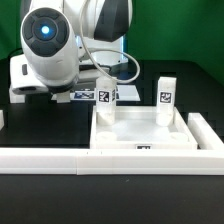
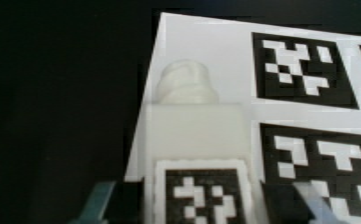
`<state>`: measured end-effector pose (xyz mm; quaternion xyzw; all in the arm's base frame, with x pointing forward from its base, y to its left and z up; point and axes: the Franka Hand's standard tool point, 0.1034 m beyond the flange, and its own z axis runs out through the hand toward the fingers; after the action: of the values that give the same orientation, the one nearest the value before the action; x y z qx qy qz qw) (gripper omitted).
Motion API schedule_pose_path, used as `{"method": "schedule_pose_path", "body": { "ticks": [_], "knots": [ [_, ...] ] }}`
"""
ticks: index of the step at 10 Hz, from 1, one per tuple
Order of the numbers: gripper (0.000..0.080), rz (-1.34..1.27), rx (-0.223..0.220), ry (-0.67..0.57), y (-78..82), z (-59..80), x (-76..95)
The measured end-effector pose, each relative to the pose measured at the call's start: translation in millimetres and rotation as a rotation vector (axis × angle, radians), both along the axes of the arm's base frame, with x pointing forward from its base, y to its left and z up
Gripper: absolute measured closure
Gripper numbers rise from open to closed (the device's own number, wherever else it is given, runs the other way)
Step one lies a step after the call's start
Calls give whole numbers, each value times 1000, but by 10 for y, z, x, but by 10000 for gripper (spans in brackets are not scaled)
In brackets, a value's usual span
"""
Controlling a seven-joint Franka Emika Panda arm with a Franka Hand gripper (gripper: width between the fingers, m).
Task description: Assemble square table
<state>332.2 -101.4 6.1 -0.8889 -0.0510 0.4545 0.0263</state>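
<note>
The white square table top (image 1: 141, 132) lies rim up at the exterior view's right. Two white legs with tags stand upright at its far corners, one (image 1: 105, 92) on the left and one (image 1: 166, 94) on the right. In the wrist view a third white leg (image 2: 191, 130) lies flat on the marker board (image 2: 212, 40), its threaded end pointing away from me. My gripper (image 2: 209, 202) is closed on the leg, with one finger (image 2: 102, 200) on each side of the leg's tagged end and no gap on either side. In the exterior view the arm (image 1: 50, 45) hides the gripper.
A long white low rail (image 1: 60, 159) runs across the front of the table top. The marker board's tags (image 2: 305, 68) lie close beside the lying leg. A small white piece (image 1: 2, 118) shows at the exterior view's left edge.
</note>
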Motion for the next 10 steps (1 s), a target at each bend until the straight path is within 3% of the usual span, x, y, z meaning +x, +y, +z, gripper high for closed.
{"method": "schedule_pose_path", "body": {
  "ticks": [2, 5, 8, 10],
  "knots": [
    [513, 4, 3, 0, 4, 0, 1],
    [512, 53, 57, 10, 19, 7, -16],
    [512, 50, 32, 34, 64, 2, -60],
    [512, 58, 46, 4, 65, 4, -39]
  ]
}}
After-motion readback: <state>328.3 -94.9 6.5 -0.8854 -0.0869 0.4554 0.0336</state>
